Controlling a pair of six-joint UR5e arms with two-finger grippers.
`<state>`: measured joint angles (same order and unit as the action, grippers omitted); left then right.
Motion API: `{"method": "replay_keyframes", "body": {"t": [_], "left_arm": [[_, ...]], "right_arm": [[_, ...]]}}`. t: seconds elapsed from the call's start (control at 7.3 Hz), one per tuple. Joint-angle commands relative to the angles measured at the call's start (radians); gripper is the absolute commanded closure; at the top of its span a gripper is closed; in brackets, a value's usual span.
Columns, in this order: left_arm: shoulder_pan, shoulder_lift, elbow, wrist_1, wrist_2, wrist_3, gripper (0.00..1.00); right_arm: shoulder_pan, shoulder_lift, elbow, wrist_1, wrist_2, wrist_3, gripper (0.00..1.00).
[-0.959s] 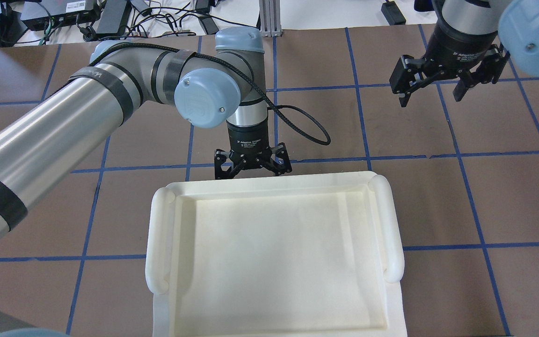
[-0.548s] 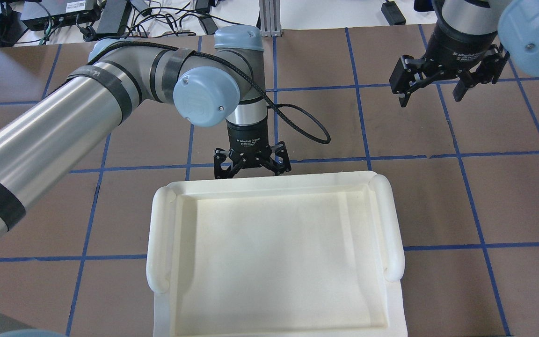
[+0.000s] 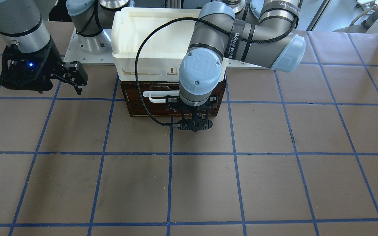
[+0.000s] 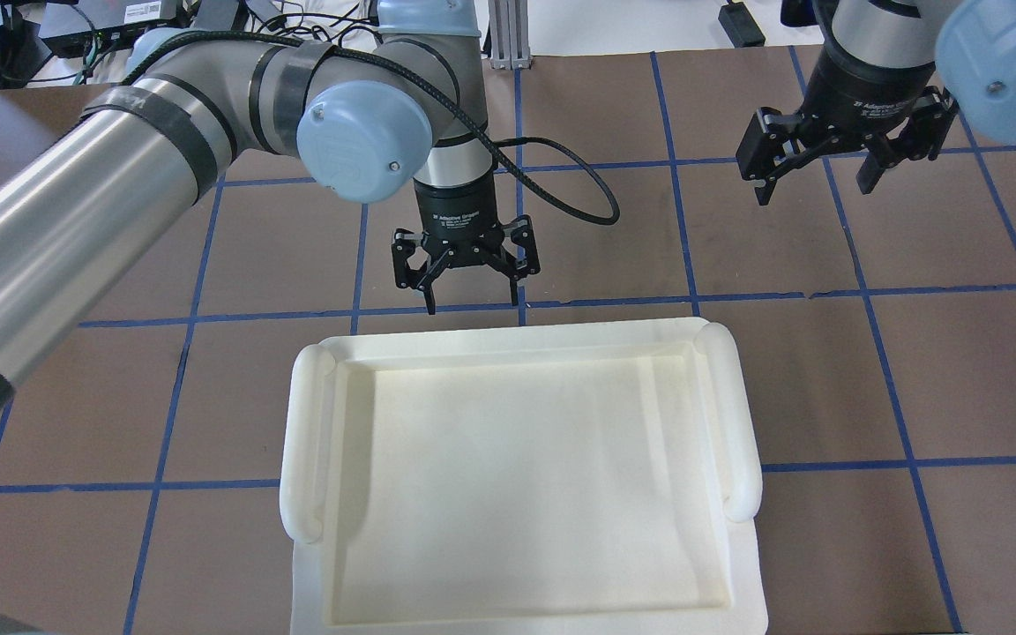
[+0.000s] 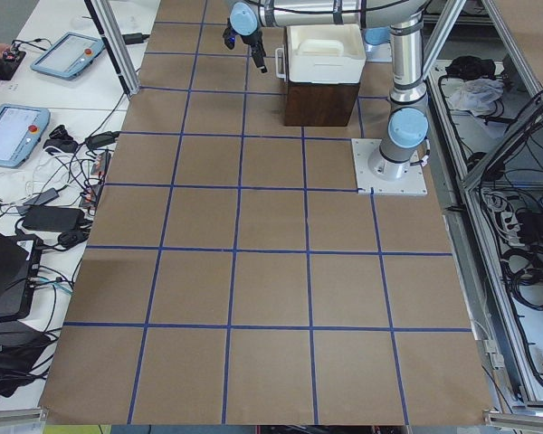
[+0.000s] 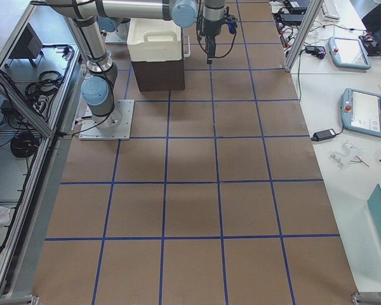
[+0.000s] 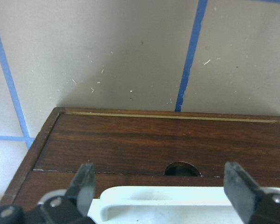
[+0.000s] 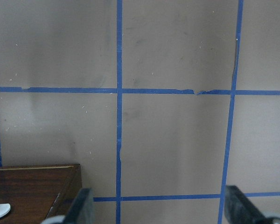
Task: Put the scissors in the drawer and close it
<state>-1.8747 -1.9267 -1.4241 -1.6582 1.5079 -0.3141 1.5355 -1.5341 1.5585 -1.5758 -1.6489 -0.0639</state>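
**A:** Lettering, is any of it legible?

**B:** "Adaptive Gripper" is printed in white on the black collar (image 4: 459, 220) above the left end effector (image 4: 474, 302). "2F Adaptive" shows on the collar over the right end effector (image 4: 814, 190). A blue joint cap (image 3: 198, 67) carries the UR mark. A black strap (image 3: 237, 35) reads something like "WANJEED".

**A:** And the end effectors?

**B:** Both are released, spread wide and grasping nothing. The left points down just in front of the drawer (image 3: 136, 105). In the wrist view the white handle (image 7: 177, 196) sits between its fingers (image 7: 86, 179). The right hangs well aside over the worktop (image 3: 274, 131).

**A:** And the drawer?

**B:** Its front panel is flush with the wooden box (image 5: 321, 104), under the white tray (image 4: 508, 339).
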Motion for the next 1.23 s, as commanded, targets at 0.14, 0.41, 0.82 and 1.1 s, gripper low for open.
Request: {"method": "replay_keyframes", "body": {"t": [0.14,0.41,0.82,1.1], "left_arm": [[0.072,0.135,0.001,0.026,0.149,0.195,0.0],[0.172,0.242,-0.012,0.06,0.149,0.274,0.0],[0.244,0.325,-0.06,0.156,0.146,0.291,0.0],[0.267,0.35,-0.088,0.193,0.097,0.319,0.0]], "right_arm": [[0.0,0.0,0.0,-0.001,0.0,-0.001,0.0],[0.0,0.0,0.011,-0.003,0.0,-0.001,0.0],[0.0,0.0,0.012,-0.004,0.009,-0.001,0.0],[0.0,-0.001,0.012,-0.006,0.009,-0.002,0.0]]}}
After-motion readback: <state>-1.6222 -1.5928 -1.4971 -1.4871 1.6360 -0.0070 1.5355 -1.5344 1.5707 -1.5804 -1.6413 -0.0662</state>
